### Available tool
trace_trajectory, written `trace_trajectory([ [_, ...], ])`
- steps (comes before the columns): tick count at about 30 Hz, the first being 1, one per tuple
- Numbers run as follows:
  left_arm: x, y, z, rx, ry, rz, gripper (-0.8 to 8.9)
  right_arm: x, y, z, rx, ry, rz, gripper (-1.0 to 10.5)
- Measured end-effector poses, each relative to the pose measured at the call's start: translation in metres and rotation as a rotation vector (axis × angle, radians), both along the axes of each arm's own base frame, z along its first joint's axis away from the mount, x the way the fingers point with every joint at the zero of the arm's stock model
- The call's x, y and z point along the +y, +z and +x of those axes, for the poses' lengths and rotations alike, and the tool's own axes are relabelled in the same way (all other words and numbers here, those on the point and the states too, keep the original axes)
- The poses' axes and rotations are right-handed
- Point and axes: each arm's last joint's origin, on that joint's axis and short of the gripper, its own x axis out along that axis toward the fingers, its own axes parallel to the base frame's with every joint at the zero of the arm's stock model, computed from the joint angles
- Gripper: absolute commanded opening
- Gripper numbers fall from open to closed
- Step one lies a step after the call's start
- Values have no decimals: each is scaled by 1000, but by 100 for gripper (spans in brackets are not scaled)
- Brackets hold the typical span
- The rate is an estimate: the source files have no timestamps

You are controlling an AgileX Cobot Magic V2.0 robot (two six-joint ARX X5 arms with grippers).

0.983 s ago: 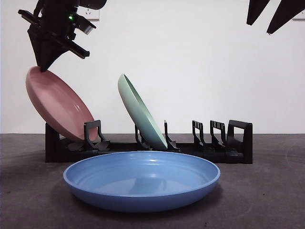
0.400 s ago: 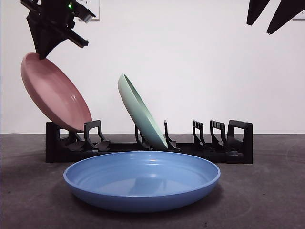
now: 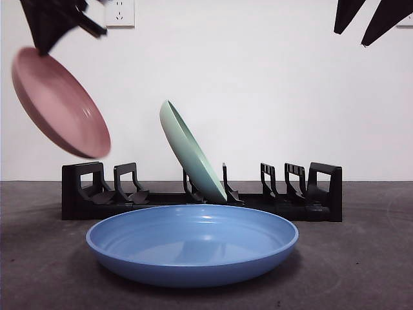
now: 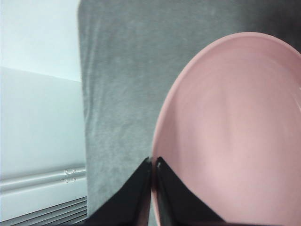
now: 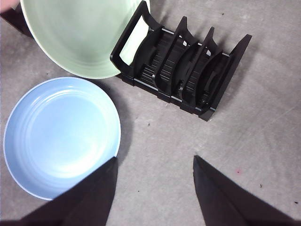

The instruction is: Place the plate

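My left gripper (image 3: pixel 45 45) is shut on the top rim of the pink plate (image 3: pixel 61 103) and holds it tilted in the air above and left of the black dish rack's (image 3: pixel 310 210) left end. In the left wrist view the two jaws (image 4: pixel 153 165) pinch the pink plate's (image 4: pixel 235 132) rim. A green plate (image 3: pixel 190 152) leans in a middle slot of the rack. A blue plate (image 3: pixel 193 245) lies flat on the table in front of the rack. My right gripper (image 5: pixel 155 162) is open and empty, high at the right above the table.
The rack's (image 5: pixel 188 70) slots to the right of the green plate (image 5: pixel 75 33) hold nothing, and so do the left slots (image 3: pixel 110 187). The blue plate (image 5: pixel 59 134) lies beside the rack. A wall socket (image 3: pixel 119 13) sits on the white back wall.
My left gripper has lifted the pink plate out of the rack's left slot, up and to the left. The right arm has not moved.
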Motion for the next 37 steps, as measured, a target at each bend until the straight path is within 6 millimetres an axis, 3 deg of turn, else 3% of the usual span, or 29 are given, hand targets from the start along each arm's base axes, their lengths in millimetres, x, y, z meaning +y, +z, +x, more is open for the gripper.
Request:
trace_trajectory([
  [6, 14, 24, -20, -49, 0, -94, 6, 0, 0, 0, 3, 0, -1, 246],
  [23, 29, 55, -61, -93, -59, -343, 6, -1, -2, -2, 31, 0, -11, 246],
  [29, 38, 47, -84, -54, -50, -351, 6, -1, -2, -3, 34, 0, -12, 246],
  [37, 48, 11, -127, 92, -49, -440, 7, -1, -2, -3, 34, 0, -12, 246],
])
